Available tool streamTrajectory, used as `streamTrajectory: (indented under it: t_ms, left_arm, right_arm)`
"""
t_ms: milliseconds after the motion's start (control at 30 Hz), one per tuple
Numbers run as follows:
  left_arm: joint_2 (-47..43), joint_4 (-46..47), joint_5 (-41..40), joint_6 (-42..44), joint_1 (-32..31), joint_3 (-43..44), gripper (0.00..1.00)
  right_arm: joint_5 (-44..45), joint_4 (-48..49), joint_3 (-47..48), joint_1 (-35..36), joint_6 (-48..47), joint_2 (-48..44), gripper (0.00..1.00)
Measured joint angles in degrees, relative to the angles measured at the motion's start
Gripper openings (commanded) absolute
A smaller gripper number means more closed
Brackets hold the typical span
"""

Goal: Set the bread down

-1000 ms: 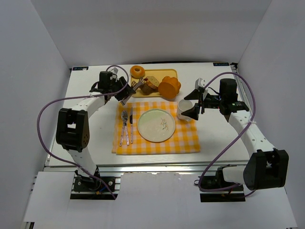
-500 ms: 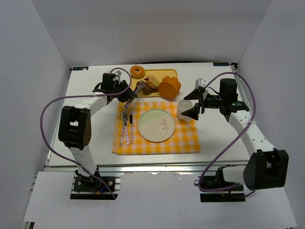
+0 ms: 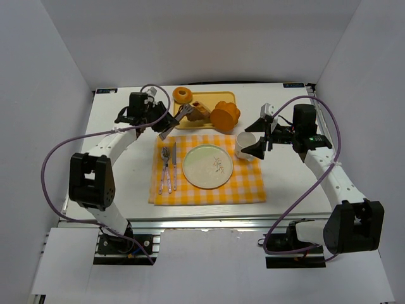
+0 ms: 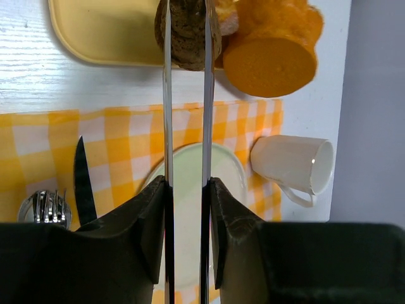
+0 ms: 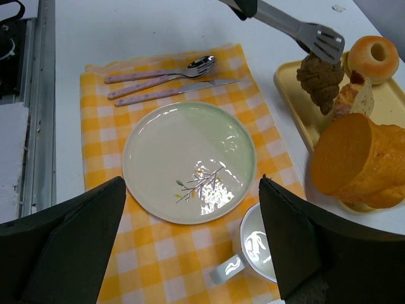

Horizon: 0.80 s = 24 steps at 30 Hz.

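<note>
- The left tool [image 4: 188,183] was narrowed on a pair of metal tongs [image 4: 167,95], its two fingers pressing the tong arms from either side.
- The tong tips pinched the dark brown lumpy chunk of bread [image 5: 321,77] between them.
- That chunk sat at the edge of the yellow tray [image 4: 95,38] nearest the checked cloth [image 3: 247,183]. Whether it was lifted clear of the tray could not be told.
- The tan speckled slice of bread [image 5: 354,95] lay on the tray just beside the dark chunk, between the ring donut [image 5: 373,56] and the orange fluted cake [image 5: 357,158].
- The donut was at the tray's far left end; the cake took up its right end.
- The right tool [image 3: 255,137] was spread wide and held nothing, hanging over the right part of the cloth near the white mug [image 4: 294,164].
- The mug stood upright at the cloth's right edge, just beside the plate [image 5: 188,161].
- The pale green plate, with a twig pattern, sat in the middle of the cloth with nothing on it.
- The cutlery [image 5: 164,79] lay side by side on the cloth to the left of the plate.
- Cloth and tray both rested on the white table [image 3: 120,177], the tray just beyond the cloth's far edge.
</note>
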Motion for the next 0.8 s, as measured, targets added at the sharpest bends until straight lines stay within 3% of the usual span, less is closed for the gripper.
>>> streamTrajectory:
  t_ms: [167,533,667,800]
  left_arm:
    - [-6.6,-2.1,-0.3,1.3,0.0,-1.4,0.14]
    - [-19.1,-5.2,5.3,1.7,-1.4,-14.6,0.14]
    - [-21.1,-7.1,7.2,3.0,-4.1,-17.6,0.19]
    - [-21.8,-6.8,8.7,2.9,-6.6,-20.9,0.31]
  right_arm:
    - [-0.1,0.0,0.0,0.0,0.2,0.0,0.89]
    - [-0.4,0.0,0.0,0.0,0.2,0.0,0.89]
    - [-0.6,0.0,0.0,0.0,0.3,0.0,0.89]
    - [-1.0,0.0,0.0,0.0,0.6,0.0,0.89]
